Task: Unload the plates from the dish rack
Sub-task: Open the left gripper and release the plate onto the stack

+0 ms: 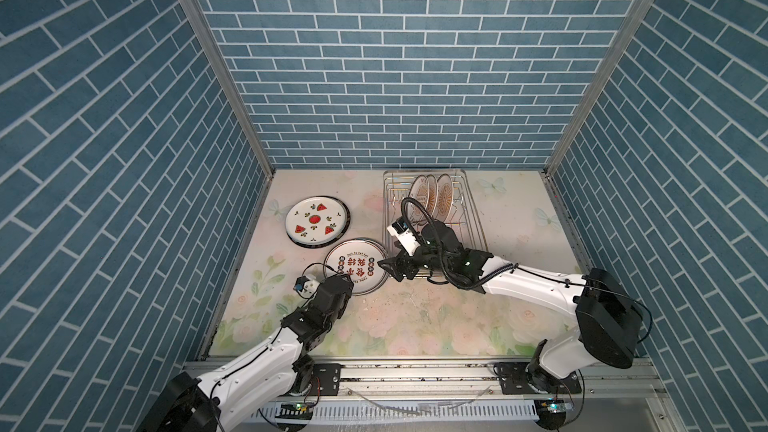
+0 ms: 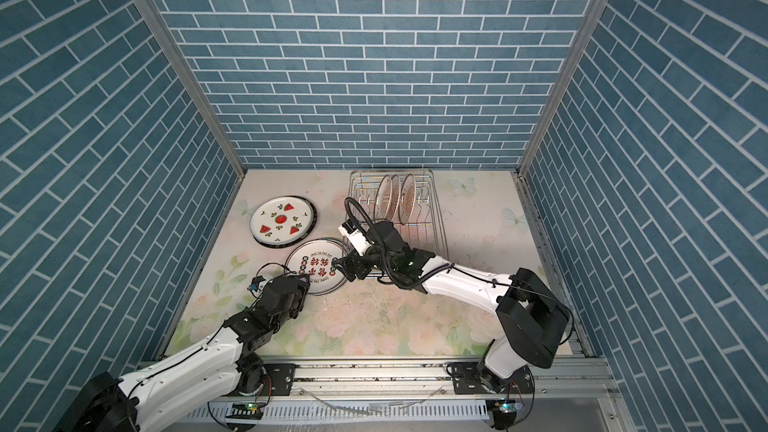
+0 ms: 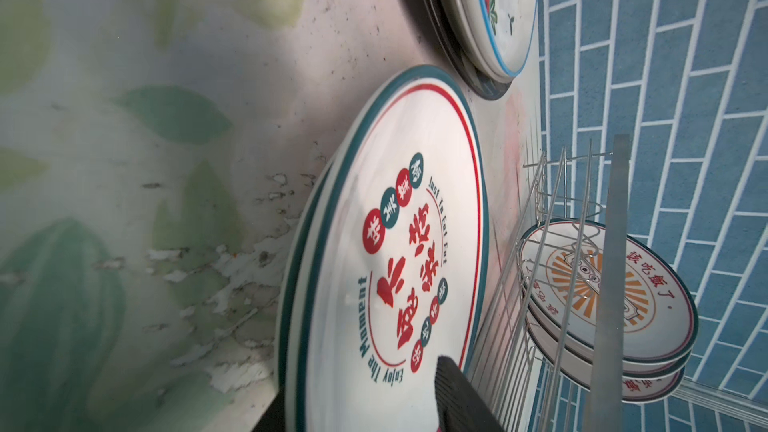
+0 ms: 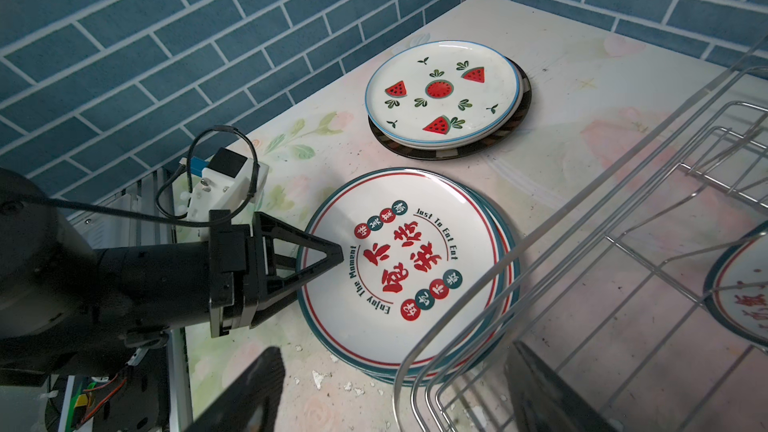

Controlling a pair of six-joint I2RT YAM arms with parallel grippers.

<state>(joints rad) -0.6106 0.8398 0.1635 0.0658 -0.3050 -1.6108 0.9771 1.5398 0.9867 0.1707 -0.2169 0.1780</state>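
Observation:
The dish rack (image 1: pixel 471 222) (image 2: pixel 436 222) stands at the back. Three orange-sunburst plates (image 1: pixel 432 197) (image 3: pixel 602 284) are upright in it. To its left a red-lettered plate (image 1: pixel 353 265) (image 2: pixel 316 263) (image 4: pixel 399 268) lies flat on top of a similar plate. My left gripper (image 1: pixel 332 278) (image 3: pixel 361 405) is open astride that plate's near-left rim, with one finger (image 3: pixel 449 388) over its face. On the plate's right, my right gripper (image 1: pixel 390 268) (image 4: pixel 395 401) is open and holds nothing. The rack's near corner wires show between its fingers.
A watermelon plate (image 1: pixel 316 222) (image 4: pixel 442 93) lies on a larger dark-rimmed plate (image 4: pixel 519 118) near the left wall. Blue brick walls close in the back and both sides. The floral tabletop (image 1: pixel 415 317) stretches in front of the rack.

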